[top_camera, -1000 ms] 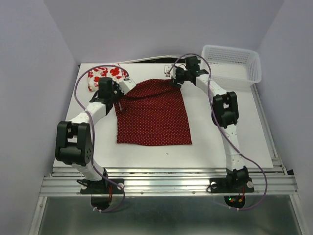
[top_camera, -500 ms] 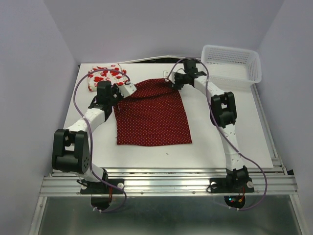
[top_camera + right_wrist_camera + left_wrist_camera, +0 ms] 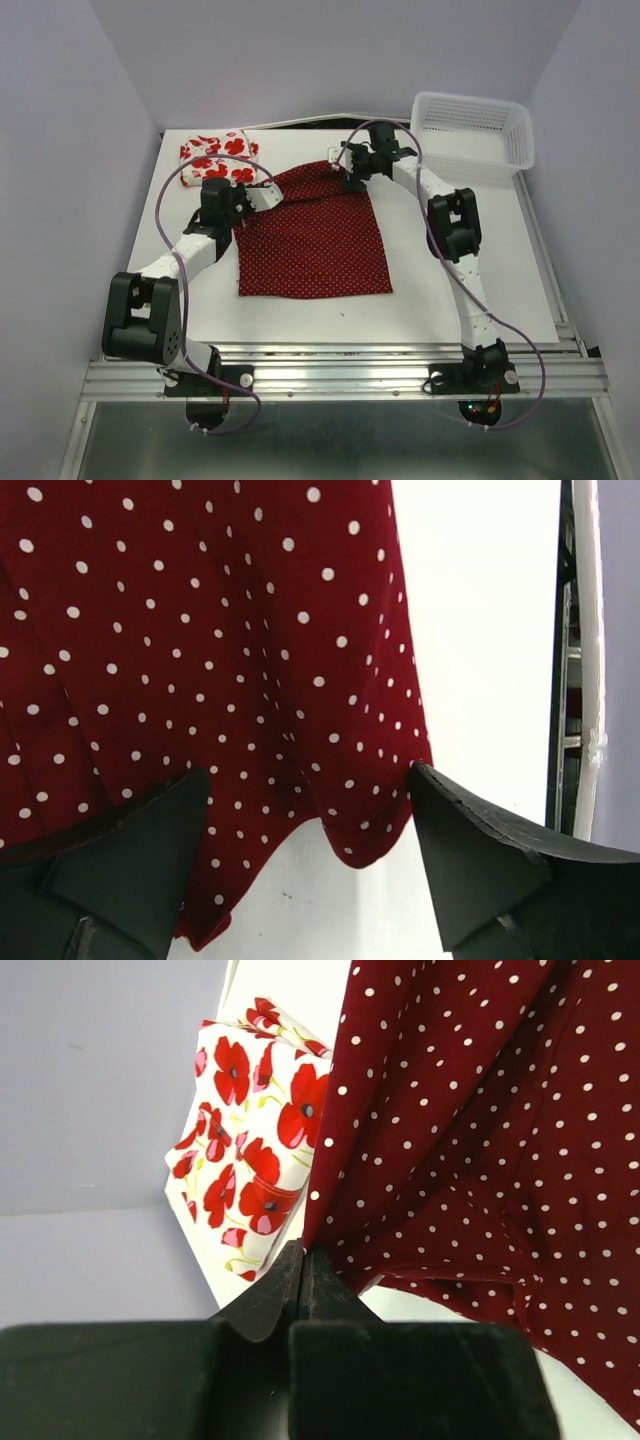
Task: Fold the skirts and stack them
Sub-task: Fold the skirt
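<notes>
The dark red skirt (image 3: 312, 238) with tiny white dots lies spread flat in the middle of the white table (image 3: 450, 270). My left gripper (image 3: 264, 194) is shut on its far left corner, and in the left wrist view the dotted cloth (image 3: 480, 1110) rises from the closed tips (image 3: 303, 1252). My right gripper (image 3: 341, 168) is open at the far right corner. Its fingers (image 3: 140, 850) stand either side of the dotted hem (image 3: 300, 680), which rests on the table. The white skirt with red flowers (image 3: 218, 148) sits folded at the far left, also seen from the left wrist (image 3: 250, 1140).
A white lattice basket (image 3: 472, 128) stands at the far right corner of the table. The table's metal far edge (image 3: 582, 630) shows in the right wrist view. Grey walls close in both sides and the back.
My left gripper has turned a little, still shut on the skirt's far left corner. My right gripper moved lower and slightly nearer and its jaws stand wider.
</notes>
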